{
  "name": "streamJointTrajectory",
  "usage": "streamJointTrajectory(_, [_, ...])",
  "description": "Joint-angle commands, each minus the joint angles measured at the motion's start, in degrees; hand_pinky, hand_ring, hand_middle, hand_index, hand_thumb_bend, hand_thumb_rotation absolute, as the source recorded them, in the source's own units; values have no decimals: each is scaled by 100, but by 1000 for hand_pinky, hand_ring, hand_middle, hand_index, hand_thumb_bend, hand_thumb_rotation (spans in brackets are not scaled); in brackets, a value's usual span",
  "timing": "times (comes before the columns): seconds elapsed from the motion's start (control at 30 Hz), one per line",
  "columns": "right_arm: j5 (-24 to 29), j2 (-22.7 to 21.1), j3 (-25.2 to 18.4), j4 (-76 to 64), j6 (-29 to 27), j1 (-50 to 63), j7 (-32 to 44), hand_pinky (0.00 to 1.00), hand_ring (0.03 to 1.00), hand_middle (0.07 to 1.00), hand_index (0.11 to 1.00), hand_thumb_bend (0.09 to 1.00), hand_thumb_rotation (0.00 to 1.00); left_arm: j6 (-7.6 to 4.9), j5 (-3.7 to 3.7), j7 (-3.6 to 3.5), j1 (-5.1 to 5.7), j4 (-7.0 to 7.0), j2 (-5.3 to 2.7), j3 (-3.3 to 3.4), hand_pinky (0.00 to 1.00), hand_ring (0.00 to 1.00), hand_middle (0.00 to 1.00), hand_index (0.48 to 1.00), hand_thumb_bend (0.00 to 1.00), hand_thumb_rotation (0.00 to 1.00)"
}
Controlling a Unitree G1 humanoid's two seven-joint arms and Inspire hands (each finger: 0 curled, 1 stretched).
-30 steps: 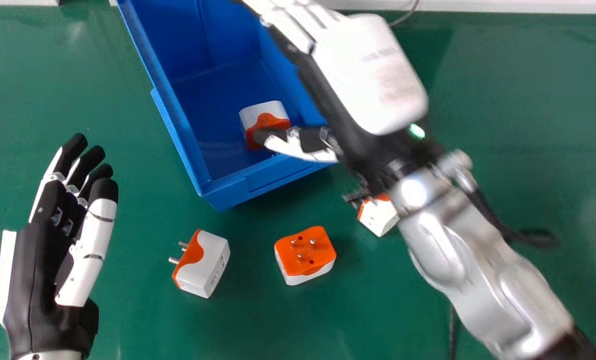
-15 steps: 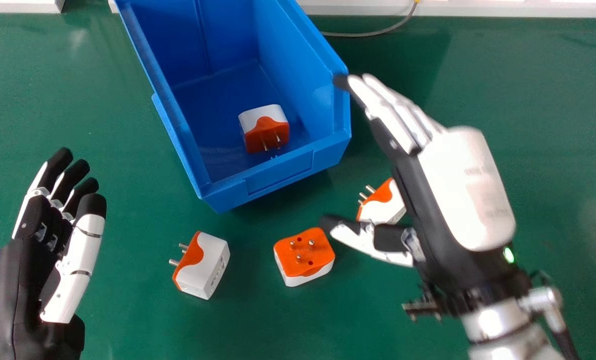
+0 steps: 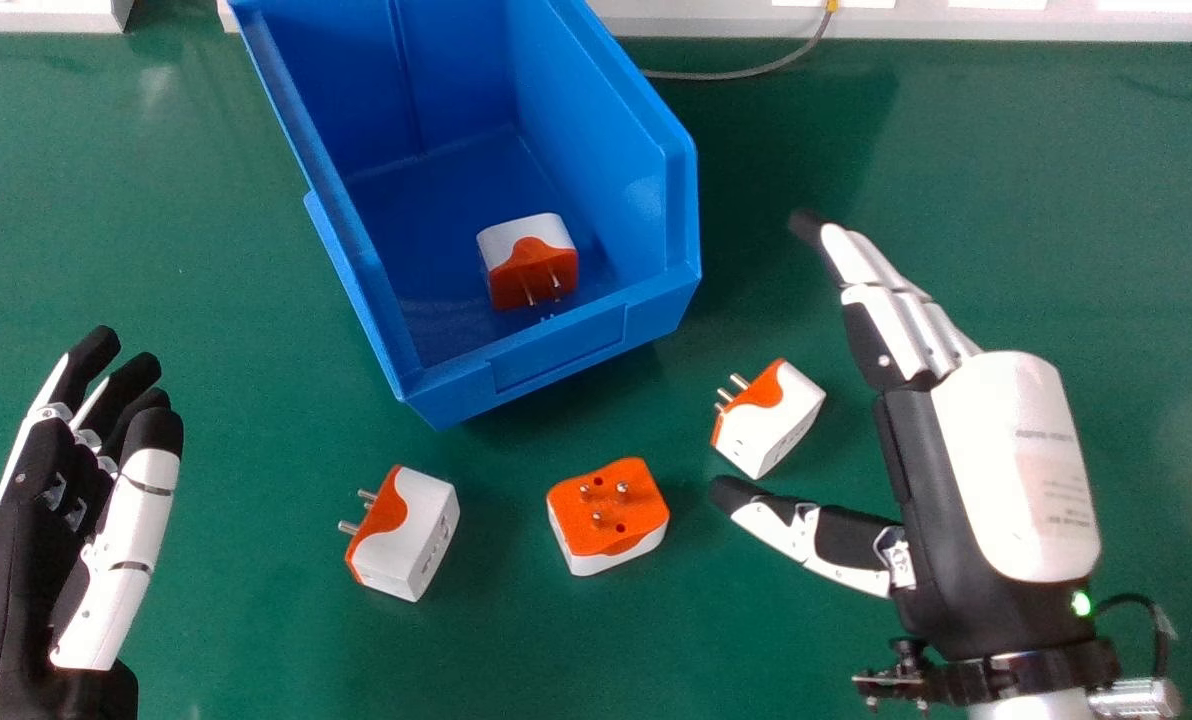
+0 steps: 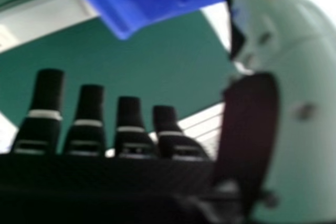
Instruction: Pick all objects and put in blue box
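The right robot hand (image 3: 1016,470) is wide open and empty beside the near plug (image 3: 768,418), which lies on the surface (image 3: 256,640) outside the box (image 3: 561,345). It looks light, stiff and smooth; pinch its white sides, clear of the pins. Open room lies rightward; the box's rim needs clearing.

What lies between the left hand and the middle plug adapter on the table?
Head view: another white-and-orange plug adapter lies between the left hand and the middle adapter.
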Motion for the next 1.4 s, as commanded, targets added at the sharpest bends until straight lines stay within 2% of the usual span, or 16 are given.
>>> streamJointTrajectory(0.0, [-31,63,-44,-1,59,-76,9,717,861,916,917,552,150,-15,-76,-30,70,-184,49,48,882,882,874,893,519,577])
streamJointTrajectory(0.03, [-68,72,-37,45,72,-105,-17,723,866,921,920,558,176,-32,-81,-41,69,-173,54,56,887,885,875,894,520,578])
streamJointTrajectory(0.13, [-172,174,-11,233,231,-217,-38,730,873,927,922,571,237,39,-53,-28,92,-222,83,61,897,889,877,897,519,582])
streamJointTrajectory(0.2, [-204,227,9,288,317,-255,-9,735,877,930,922,579,273,2,-85,-55,85,-215,90,65,904,891,878,898,519,585])
streamJointTrajectory(0.27, [-192,242,32,323,372,-286,27,736,878,930,923,582,288,-24,-104,-74,69,-198,90,73,905,892,879,898,513,583])
streamJointTrajectory(0.4, [-213,247,84,412,477,-356,98,747,888,937,928,582,314,18,-75,-65,59,-230,87,76,901,888,878,895,506,574])
streamJointTrajectory(0.57, [-254,251,161,606,619,-496,149,745,887,936,926,590,322,35,-107,-77,36,-239,80,67,895,886,878,895,499,570])
streamJointTrajectory(0.63, [-278,233,192,692,687,-564,182,742,885,934,923,594,322,56,-108,-78,39,-246,85,68,891,884,878,894,495,568])
streamJointTrajectory(0.7, [-315,241,220,780,808,-646,242,738,882,932,921,598,326,59,-72,-63,35,-250,95,71,890,883,878,893,494,567])
streamJointTrajectory(0.8, [-378,259,258,899,978,-774,342,734,879,928,919,607,343,31,-93,-88,7,-213,121,85,884,880,878,892,497,569])
streamJointTrajectory(0.87, [-424,247,280,1012,1097,-880,423,729,875,923,913,621,341,48,-88,-80,-1,-216,131,94,883,879,878,891,495,570])
streamJointTrajectory(0.9, [-435,242,288,1088,1142,-937,434,726,873,921,910,627,343,55,-96,-81,-2,-218,134,98,881,878,878,890,495,569])
streamJointTrajectory(0.93, [-433,229,295,1173,1171,-995,434,723,870,917,906,634,343,47,-136,-98,-9,-208,134,101,880,877,877,889,494,569])
streamJointTrajectory(1.17, [-420,164,353,1719,1437,-1366,425,696,846,891,877,660,315,58,-206,-150,-26,-206,201,145,892,882,879,892,492,570])
streamJointTrajectory(1.37, [-403,93,390,2171,1635,-1717,470,688,840,884,869,653,326,85,-184,-171,-35,-208,225,176,901,887,886,896,487,574])
